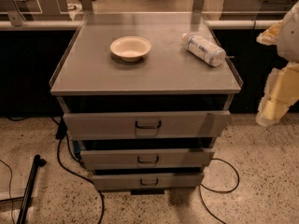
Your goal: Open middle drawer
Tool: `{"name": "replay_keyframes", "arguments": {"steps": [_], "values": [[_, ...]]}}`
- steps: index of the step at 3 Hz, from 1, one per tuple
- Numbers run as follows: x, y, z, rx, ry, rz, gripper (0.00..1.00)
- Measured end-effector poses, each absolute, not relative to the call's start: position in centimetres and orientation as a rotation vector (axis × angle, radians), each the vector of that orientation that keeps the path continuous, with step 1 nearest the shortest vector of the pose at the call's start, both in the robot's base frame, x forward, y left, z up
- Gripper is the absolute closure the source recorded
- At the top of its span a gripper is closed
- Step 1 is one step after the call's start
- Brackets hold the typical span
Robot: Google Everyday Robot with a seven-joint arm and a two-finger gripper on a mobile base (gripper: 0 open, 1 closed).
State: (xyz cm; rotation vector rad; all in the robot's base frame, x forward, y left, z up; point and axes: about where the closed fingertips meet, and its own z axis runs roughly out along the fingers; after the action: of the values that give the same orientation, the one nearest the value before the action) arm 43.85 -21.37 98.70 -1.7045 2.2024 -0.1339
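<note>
— What fills the view?

— A grey cabinet (145,139) with a flat worktop (154,73) that has a raised lip along its left and right edges. Under the front edge there are three drawer fronts, one below the other.

— Which one matters?

— The middle drawer (187,157). It sits between the top drawer (103,124), which is taller and wider, and the bottom drawer (117,181), which is the slimmest. A dark gap shows above each front. I cannot tell how far out any of them stands.

— And the robot?

— The gripper (272,101) hangs out past the right edge of the worktop, level with the front right corner and well apart from it. It touches nothing. It is wide open, though it shows only as pale yellow and white shapes.

— Anything on top?

— A bottle (203,49) lies on its side near the back right corner, its cap towards the back edge. A bowl (131,47) stands upright left of centre, nearer the back edge than the front, well apart from the bottle.

— Smaller things?

— A dark handle (148,160) at the centre of the middle drawer, and a black cable (65,164) on the floor below the front left corner.
</note>
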Motion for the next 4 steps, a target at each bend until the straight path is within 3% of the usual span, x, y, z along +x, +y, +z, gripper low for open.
{"name": "replay_keyframes", "arguments": {"steps": [2, 4], "values": [[42.3, -20.7, 96.8, -1.731, 2.142, -0.11, 0.0], [42.7, -19.0, 88.5, -1.775, 1.992, 0.033, 0.0]]}}
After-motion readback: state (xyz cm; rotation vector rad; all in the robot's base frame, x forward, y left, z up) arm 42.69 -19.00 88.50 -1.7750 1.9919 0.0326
